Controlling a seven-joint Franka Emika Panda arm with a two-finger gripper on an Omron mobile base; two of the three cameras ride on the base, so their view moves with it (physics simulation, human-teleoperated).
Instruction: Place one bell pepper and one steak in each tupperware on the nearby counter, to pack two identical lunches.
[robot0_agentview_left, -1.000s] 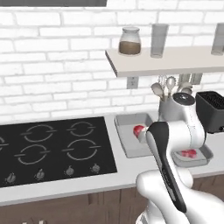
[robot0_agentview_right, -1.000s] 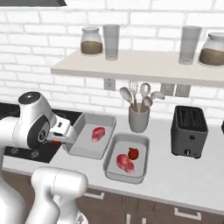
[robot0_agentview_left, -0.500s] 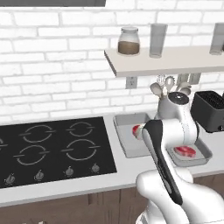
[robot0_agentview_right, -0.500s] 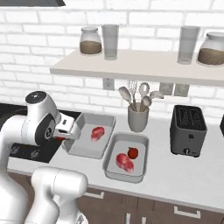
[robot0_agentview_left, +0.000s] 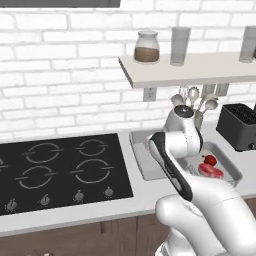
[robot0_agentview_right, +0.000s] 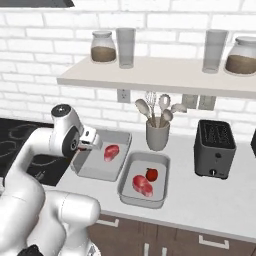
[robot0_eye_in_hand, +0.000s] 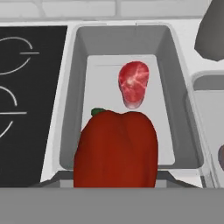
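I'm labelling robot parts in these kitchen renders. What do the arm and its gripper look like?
The arm is built of glossy white rounded segments with dark grey to black joints and a black band along one link. A round dark cap tops the upper joint. The gripper is a small white block with dark details. No cables or markings are legible.

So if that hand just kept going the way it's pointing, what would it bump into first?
Probably the bare floor of the tupperware beside the stove, just short of the steak. The bell pepper it grips would touch down first; depth is hard to judge.
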